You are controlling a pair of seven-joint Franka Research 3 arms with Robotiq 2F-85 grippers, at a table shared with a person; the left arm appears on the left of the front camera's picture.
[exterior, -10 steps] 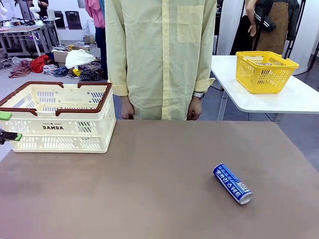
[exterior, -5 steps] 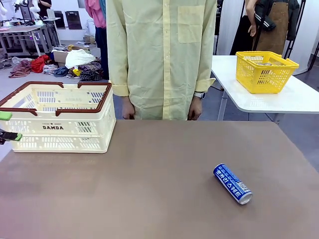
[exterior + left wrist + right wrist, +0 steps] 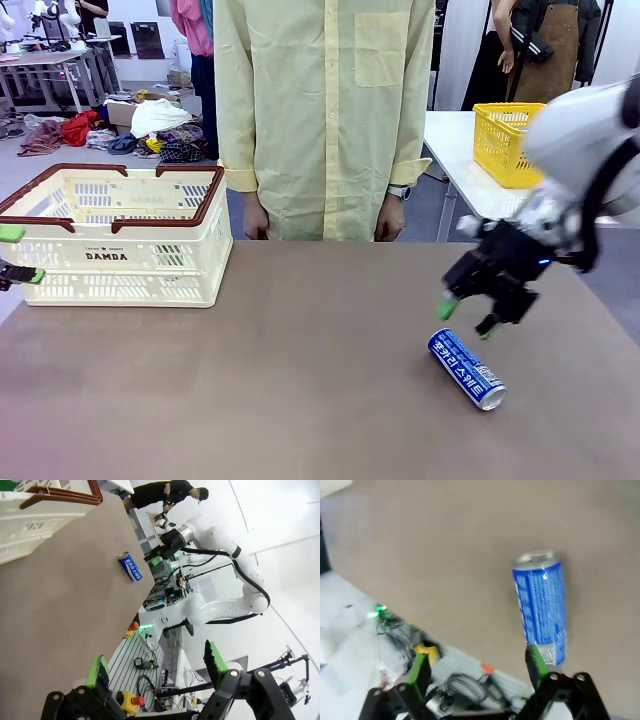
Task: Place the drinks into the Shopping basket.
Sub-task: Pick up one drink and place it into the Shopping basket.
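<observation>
One blue can [image 3: 467, 369] and one DAMDA basket [image 3: 115, 235] sit on the bench [image 3: 300, 380]; the right gripper [image 3: 467, 313], released, has newly arrived above the can.

Shopping basket [image 3: 120, 240] stands on the tabletop [image 3: 300, 390] at frame left; the can [image 3: 467, 369] lies lower right, right gripper [image 3: 466, 315] just above it.

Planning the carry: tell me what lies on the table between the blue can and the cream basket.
Nothing; the front view shows bare tabletop between blue can and cream basket.

Brown table [image 3: 290, 390], cream Shopping basket [image 3: 150, 262] far left, blue can [image 3: 467, 369] on its side right
</observation>
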